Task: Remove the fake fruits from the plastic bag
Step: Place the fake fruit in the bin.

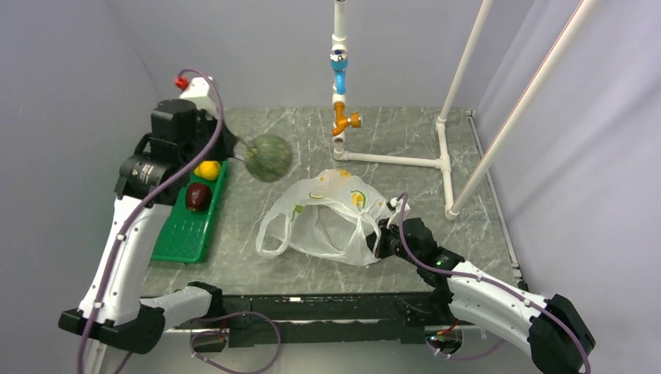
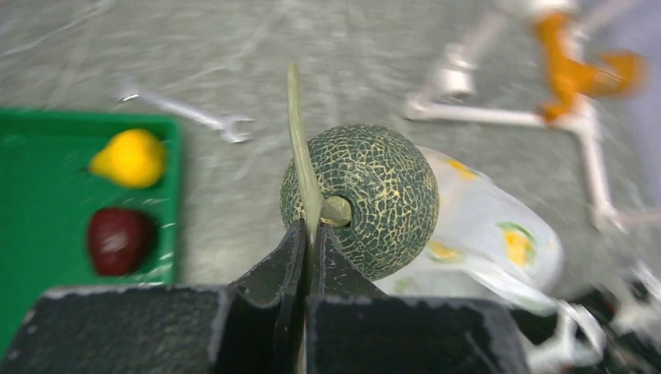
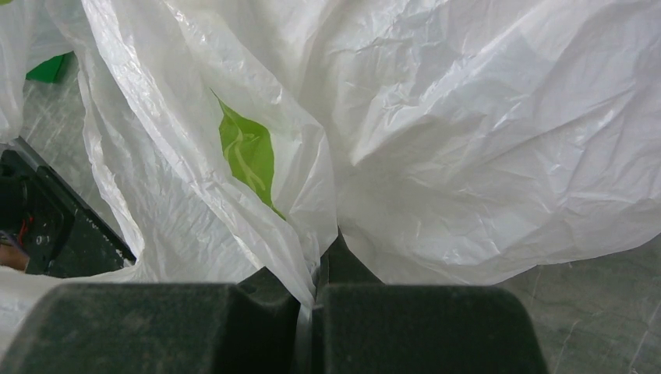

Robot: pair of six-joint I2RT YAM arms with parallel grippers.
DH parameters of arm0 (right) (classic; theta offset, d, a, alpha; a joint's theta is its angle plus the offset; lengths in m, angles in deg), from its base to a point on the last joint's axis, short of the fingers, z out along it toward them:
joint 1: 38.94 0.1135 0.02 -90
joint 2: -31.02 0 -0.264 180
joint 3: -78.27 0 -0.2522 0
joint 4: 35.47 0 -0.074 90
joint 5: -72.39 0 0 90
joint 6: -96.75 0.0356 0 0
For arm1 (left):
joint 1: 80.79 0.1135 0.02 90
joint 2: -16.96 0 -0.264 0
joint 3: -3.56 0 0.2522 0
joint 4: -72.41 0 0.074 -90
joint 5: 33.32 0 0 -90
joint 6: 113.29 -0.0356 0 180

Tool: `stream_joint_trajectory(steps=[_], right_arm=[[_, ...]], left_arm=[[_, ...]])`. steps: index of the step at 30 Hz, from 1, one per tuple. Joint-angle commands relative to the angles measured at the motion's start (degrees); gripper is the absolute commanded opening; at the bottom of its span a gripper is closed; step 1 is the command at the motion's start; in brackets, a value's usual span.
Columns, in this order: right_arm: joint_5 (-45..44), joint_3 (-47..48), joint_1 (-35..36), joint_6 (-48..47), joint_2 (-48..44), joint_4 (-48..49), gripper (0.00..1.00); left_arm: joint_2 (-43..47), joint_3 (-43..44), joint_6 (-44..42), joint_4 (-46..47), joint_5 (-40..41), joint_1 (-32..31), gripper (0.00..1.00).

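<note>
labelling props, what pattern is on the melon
The melon is dull green with pale netted cracks; left wrist view shows it best.

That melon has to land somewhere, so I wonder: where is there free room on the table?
Bare: the near half of the green tray, the marble strip between tray and plastic bag, and the stretch from the bag back to the white pipe frame. Crowded: the tray's far end, holding lemon and apple, and the centre, covered by the bag.
</note>
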Motion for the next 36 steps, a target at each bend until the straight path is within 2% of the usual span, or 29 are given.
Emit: stream_joint_trajectory(steps=[1, 6, 9, 12, 16, 22, 26, 36], right_arm=[[0.61, 0.93, -0.13, -0.88, -0.79, 1.97, 0.00], [0.82, 0.94, -0.08, -0.99, -0.60, 2.17, 0.00], [1.08, 1.69, -0.08, -0.66, -0.18, 1.31, 0.00], [1.37, 2.19, -0.08, -0.84, 0.36, 1.49, 0.00], [1.43, 5.31, -0.09, -2.09, 2.29, -1.48, 0.00], [0.91, 7.13, -0.08, -2.07, 2.49, -2.45, 0.00], [-0.01, 8.34, -0.12, -2.17, 3.87, -3.41, 0.00], [2.14, 8.13, -0.13, -1.10, 6.90, -2.05, 0.00]], left_arm=[[-0.75, -0.22, -2.36, -2.99, 3.02, 14.55, 0.00], [-1.24, -4.12, 0.08, 3.43, 14.69, 28.05, 0.00], [-2.52, -7.42, 2.08, 9.37, 21.21, 31.52, 0.00], [-4.71, -9.68, 3.83, 14.45, 22.12, 34.70, 0.00], [-9.69, -11.17, 3.65, 20.06, 20.44, 37.82, 0.00], [-14.79, -15.22, -1.86, 28.74, 22.69, 39.33, 0.00], [-17.75, -15.04, 2.14, 27.59, 15.08, 42.64, 0.00], [-25.40, -12.02, 3.81, 23.26, 8.24, 44.85, 0.00]])
